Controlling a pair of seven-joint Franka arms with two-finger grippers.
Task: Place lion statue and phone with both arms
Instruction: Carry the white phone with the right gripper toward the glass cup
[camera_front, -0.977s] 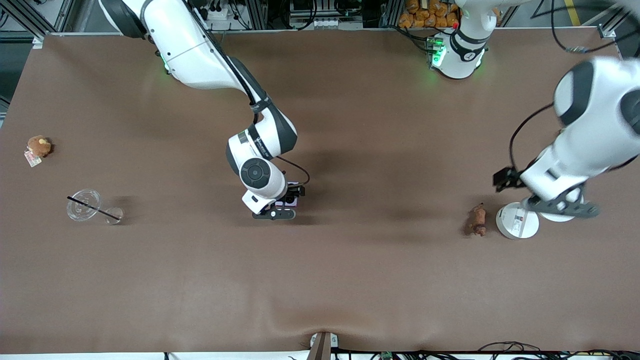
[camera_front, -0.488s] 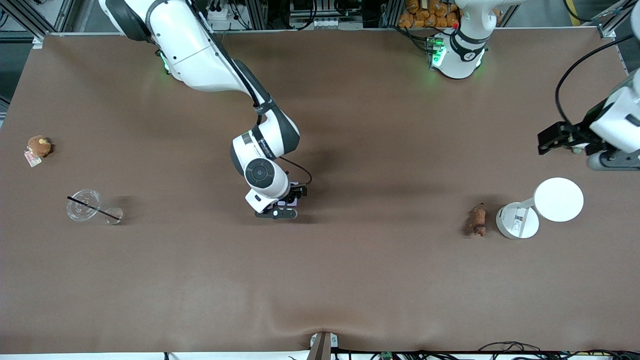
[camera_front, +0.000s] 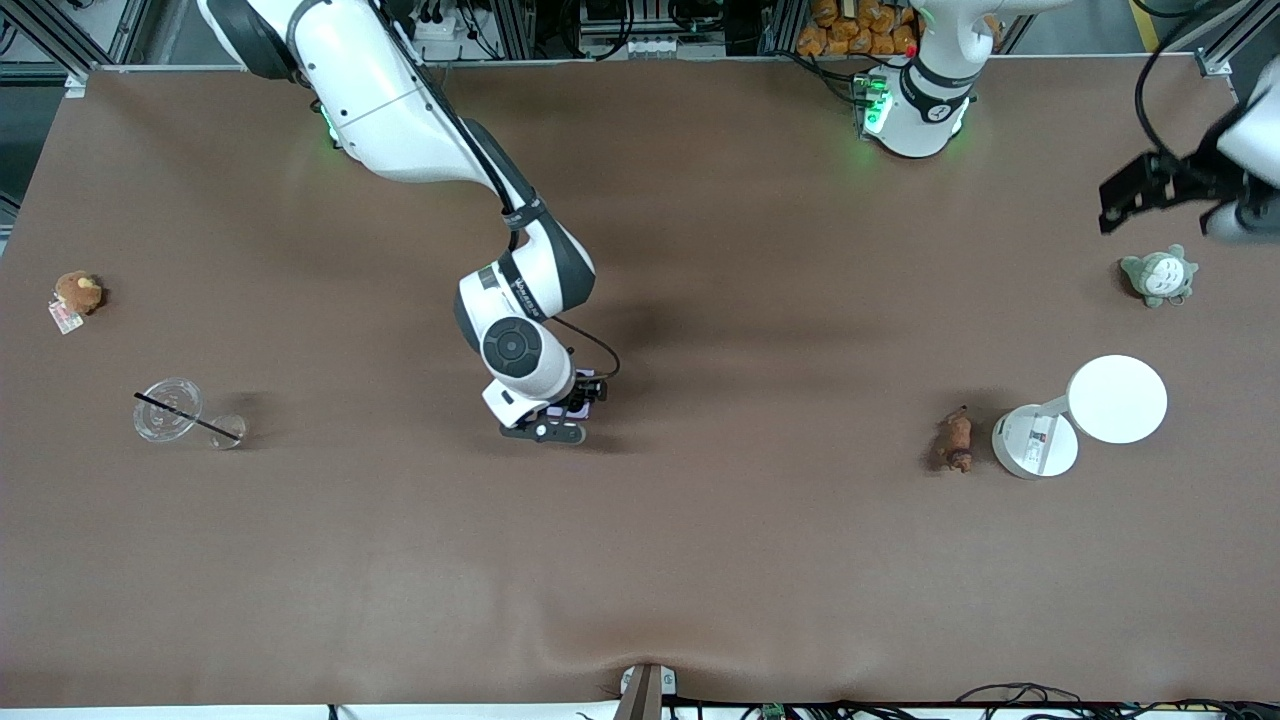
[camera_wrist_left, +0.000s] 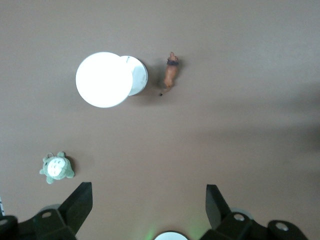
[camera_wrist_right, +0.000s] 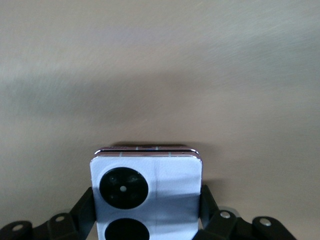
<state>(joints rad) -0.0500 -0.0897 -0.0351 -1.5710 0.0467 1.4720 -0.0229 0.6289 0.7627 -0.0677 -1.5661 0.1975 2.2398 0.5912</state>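
The lion statue (camera_front: 958, 440) is a tiny reddish-brown figurine lying on the brown table toward the left arm's end, close beside a white stand. It also shows in the left wrist view (camera_wrist_left: 171, 75). My left gripper (camera_front: 1238, 218) is high over the table's edge at that end, well away from the lion; its fingers are open and empty (camera_wrist_left: 148, 189). The pale lavender phone (camera_wrist_right: 147, 190) with two black lenses sits between the fingers of my right gripper (camera_front: 560, 412), which is shut on it, low over the middle of the table. The phone shows partly in the front view (camera_front: 580, 398).
A white stand (camera_front: 1035, 442) with a round white disc (camera_front: 1117, 398) stands beside the lion. A grey-green plush (camera_front: 1158, 276) lies farther from the camera than the stand. A brown plush with a tag (camera_front: 77, 293) and a clear cup with a black straw (camera_front: 170, 410) lie toward the right arm's end.
My left arm has swung up and away from the white stand toward the table's edge, uncovering the disc and the grey-green plush. My right gripper has closed on the phone.
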